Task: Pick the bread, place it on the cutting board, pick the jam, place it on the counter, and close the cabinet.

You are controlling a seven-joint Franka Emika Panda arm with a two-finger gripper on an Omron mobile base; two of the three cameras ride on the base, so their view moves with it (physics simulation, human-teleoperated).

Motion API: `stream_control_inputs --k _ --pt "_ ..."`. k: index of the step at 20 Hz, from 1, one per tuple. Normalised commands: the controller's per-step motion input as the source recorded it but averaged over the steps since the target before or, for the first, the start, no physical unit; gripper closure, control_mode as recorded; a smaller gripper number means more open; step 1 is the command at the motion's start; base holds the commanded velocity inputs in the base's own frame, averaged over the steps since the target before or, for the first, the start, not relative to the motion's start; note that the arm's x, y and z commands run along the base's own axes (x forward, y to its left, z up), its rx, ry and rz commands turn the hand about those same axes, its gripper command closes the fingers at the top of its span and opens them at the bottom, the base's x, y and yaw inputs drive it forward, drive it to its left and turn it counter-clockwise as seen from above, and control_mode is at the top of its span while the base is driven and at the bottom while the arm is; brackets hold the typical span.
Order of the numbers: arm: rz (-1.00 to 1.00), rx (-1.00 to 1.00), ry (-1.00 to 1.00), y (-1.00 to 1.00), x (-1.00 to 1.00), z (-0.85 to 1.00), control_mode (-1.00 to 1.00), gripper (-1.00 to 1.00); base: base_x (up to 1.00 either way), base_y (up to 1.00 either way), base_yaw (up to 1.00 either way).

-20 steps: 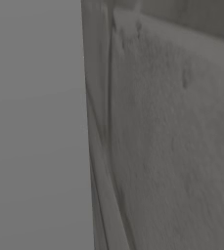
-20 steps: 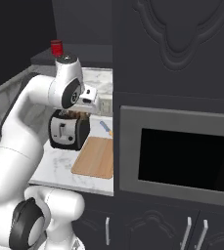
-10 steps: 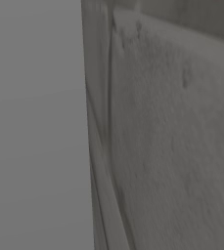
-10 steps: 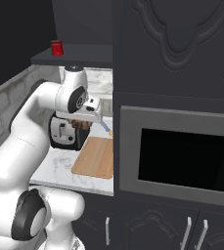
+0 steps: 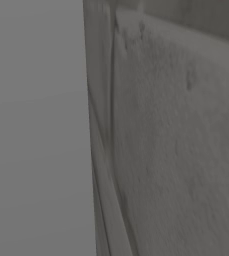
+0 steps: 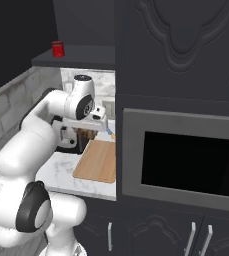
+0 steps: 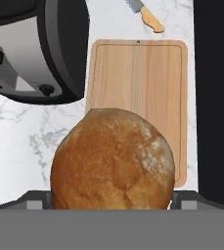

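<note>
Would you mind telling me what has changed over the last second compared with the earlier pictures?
The arm has swung down and to the right, carrying the gripper from beside the toaster toward the cutting board. The bread sits in the gripper, over the board's near edge. The board, knife and red jam jar on the shelf stayed put.

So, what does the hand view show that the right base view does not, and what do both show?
Hand view alone: a clear view of the bread, a round brown loaf close to the camera above the near end of the cutting board, and clear details of the knife with its orange handle.

Right base view alone: the white arm, the red jam jar on the dark shelf, and the built-in microwave.

Both: the bread, the wooden cutting board, the toaster and the marble counter.
</note>
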Motion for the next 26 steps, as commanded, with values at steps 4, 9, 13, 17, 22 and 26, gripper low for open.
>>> stream_control_inputs --k 4,9,13,17,22,26 --pt "0.0 0.0 0.03 0.0 0.11 -0.36 -1.0 1.0 0.0 0.0 0.0" --pt "0.0 0.0 0.01 0.0 0.06 -0.4 -1.0 1.0 0.0 0.0 0.0" --pt "0.0 0.0 0.0 0.0 0.01 -0.4 -1.0 1.0 0.0 0.0 0.0" --pt "0.0 0.0 0.0 -0.01 0.0 -0.4 -1.0 1.0 0.0 0.0 0.0" --pt "0.0 0.0 0.0 -0.01 0.01 -0.36 -1.0 1.0 0.0 0.0 0.0" --pt "0.0 0.0 0.0 -0.02 0.01 -0.32 -1.0 1.0 0.0 0.0 0.0"
